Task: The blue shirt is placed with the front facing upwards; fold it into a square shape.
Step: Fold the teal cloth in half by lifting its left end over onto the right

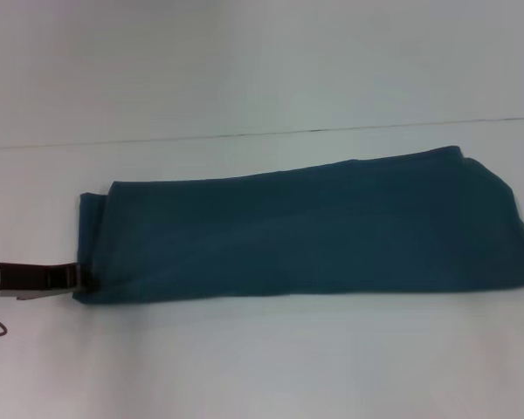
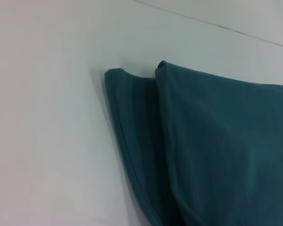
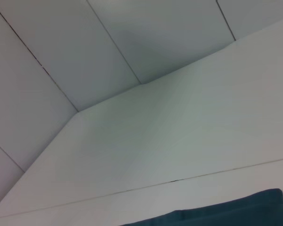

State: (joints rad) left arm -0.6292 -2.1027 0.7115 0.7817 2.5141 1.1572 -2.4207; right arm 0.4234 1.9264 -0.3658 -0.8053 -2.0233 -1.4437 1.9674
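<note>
While the blue shirt (image 1: 314,231) lies folded long, the left claw (image 1: 80,278) meets its corner — grip unclear.

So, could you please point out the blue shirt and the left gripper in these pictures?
blue shirt (image 1: 314,231), head view, middle of the folded band.
left gripper (image 1: 80,278), head view, tip at the shirt's near left corner.

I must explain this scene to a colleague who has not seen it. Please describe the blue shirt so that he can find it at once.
Look at the white table that fills the view. Across its middle lies the blue shirt, folded into a long band that runs from the robot's left to its right, with no print showing. It is the only dark cloth there; the left hand meets its near left corner.
</note>
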